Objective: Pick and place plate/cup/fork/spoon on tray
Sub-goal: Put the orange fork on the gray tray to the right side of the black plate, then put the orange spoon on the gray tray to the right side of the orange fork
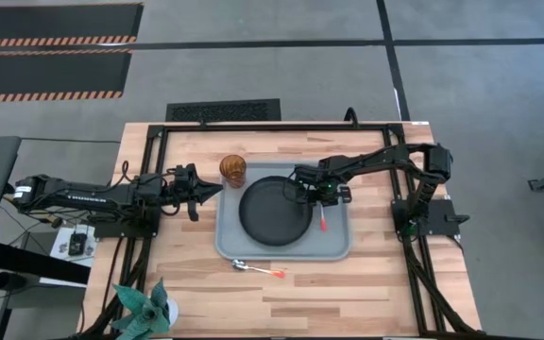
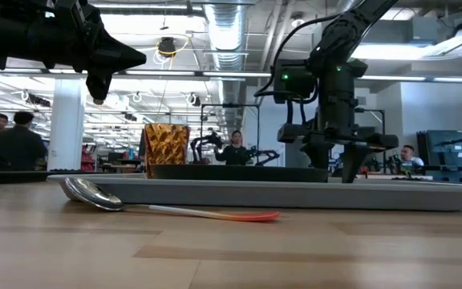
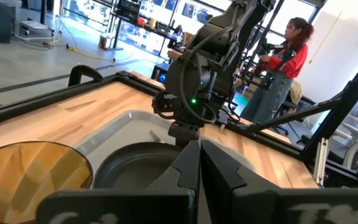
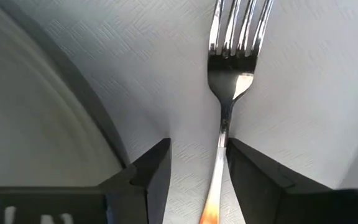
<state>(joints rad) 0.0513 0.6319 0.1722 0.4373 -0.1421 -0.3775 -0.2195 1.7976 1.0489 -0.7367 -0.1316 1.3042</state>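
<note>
The grey-blue tray lies mid-table. The black plate sits in its left half. The amber cup stands at the tray's far left corner. The fork lies flat on the tray right of the plate, with its red-orange handle toward the near edge. My right gripper is open and points down, its fingers on either side of the fork's neck. The spoon lies on the table just in front of the tray. My left gripper is shut and empty, above the table left of the tray. My right gripper stands over the fork's neck from above, with its fingers across the fork. One finger is right beside the neck, and I cannot tell whether it touches. The fork lies flat on the tray.
A green potted plant stands at the table's near left corner. Black frame rails run along the table's left, right and far edges. People show in the room beyond, one in red.
</note>
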